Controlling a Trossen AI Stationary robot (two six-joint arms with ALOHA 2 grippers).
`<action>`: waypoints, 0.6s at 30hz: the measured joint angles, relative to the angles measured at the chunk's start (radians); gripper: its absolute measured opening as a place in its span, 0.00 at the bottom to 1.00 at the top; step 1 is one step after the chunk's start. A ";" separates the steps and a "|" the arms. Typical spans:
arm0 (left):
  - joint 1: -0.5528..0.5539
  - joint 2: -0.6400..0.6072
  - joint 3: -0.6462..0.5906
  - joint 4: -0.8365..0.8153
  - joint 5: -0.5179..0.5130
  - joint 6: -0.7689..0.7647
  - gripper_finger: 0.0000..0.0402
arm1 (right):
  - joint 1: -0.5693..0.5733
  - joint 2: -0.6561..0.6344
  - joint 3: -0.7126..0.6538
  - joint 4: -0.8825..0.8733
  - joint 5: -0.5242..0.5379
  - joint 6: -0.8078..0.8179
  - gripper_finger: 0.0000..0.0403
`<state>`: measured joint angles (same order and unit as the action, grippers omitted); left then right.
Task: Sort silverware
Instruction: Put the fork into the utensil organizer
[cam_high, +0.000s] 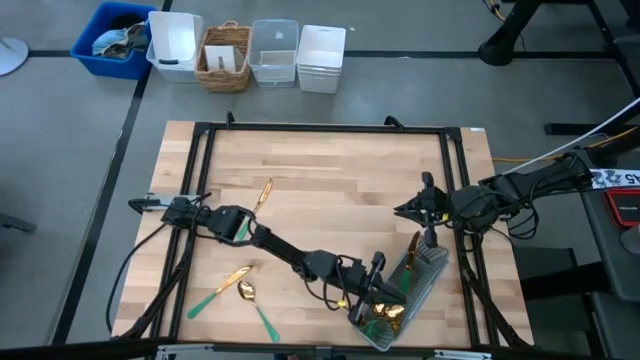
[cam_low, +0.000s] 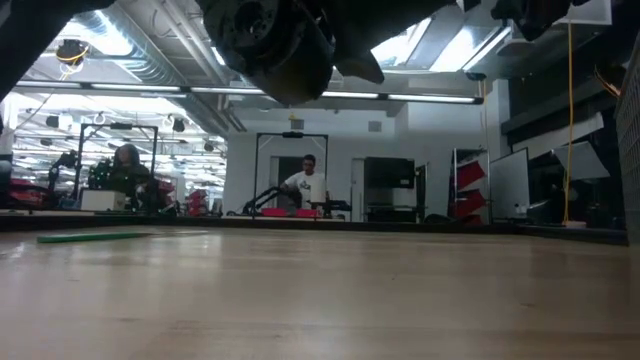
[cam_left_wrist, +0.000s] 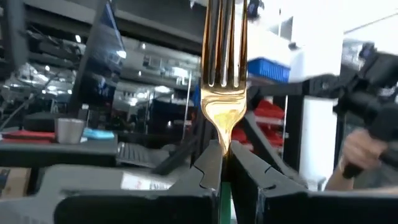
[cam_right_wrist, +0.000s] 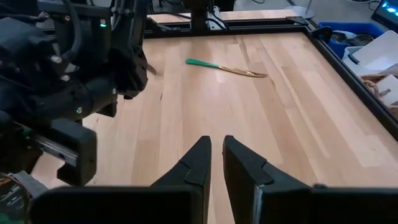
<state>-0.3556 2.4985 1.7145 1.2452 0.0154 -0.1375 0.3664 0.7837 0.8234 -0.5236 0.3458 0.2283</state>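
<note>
Presently, on the wooden table (cam_high: 330, 200), item by item.

Left gripper (cam_left_wrist: 222, 163): reached across to the clear tray (cam_high: 425, 272) at about five o'clock on the table in the high view. Its jaws are pressed together on the neck of a gold fork (cam_left_wrist: 224, 74), tines pointing away from the wrist camera, a sliver of green handle showing between the fingers (cam_left_wrist: 205, 171).

Right gripper (cam_right_wrist: 216, 163): at about three o'clock on the table, beside the right rail of the black frame (cam_high: 460, 200). Its jaws stand a narrow gap apart with nothing between them, over bare wood.

Silverware in the tray: a heap of gold heads with some green handles (cam_high: 385, 315) at the tray's near end; single pieces cannot be told apart. One gold piece (cam_high: 414, 250) stands on a slant at the tray's far end.

Silverware loose on the table: one gold-and-green piece (cam_high: 264, 194) at about ten o'clock, lying on a slant, also seen from the right wrist (cam_right_wrist: 225, 67); a spoon (cam_high: 256, 304) and another green-handled piece (cam_high: 222, 290) close together at about seven o'clock.

Beyond the table's far edge, at about twelve o'clock: a blue bin (cam_high: 115, 38), a white tub (cam_high: 173, 45), a woven basket (cam_high: 225, 57), a clear container (cam_high: 274, 52), a white container (cam_high: 321, 58).

Room behind, low view: a person (cam_low: 306, 185) standing.
</note>
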 joint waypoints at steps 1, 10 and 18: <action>-0.001 0.000 0.000 -0.023 0.000 0.013 0.02 | 0.000 0.000 0.000 0.000 0.000 0.000 0.11; 0.006 -0.001 -0.002 -0.161 0.000 0.010 0.03 | 0.000 0.000 0.000 0.000 0.000 0.000 0.11; 0.006 -0.001 -0.002 -0.189 0.000 0.034 0.04 | 0.000 0.000 0.000 0.000 0.000 0.001 0.11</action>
<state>-0.3496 2.4973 1.7130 1.0565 0.0151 -0.1038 0.3664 0.7834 0.8234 -0.5240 0.3458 0.2293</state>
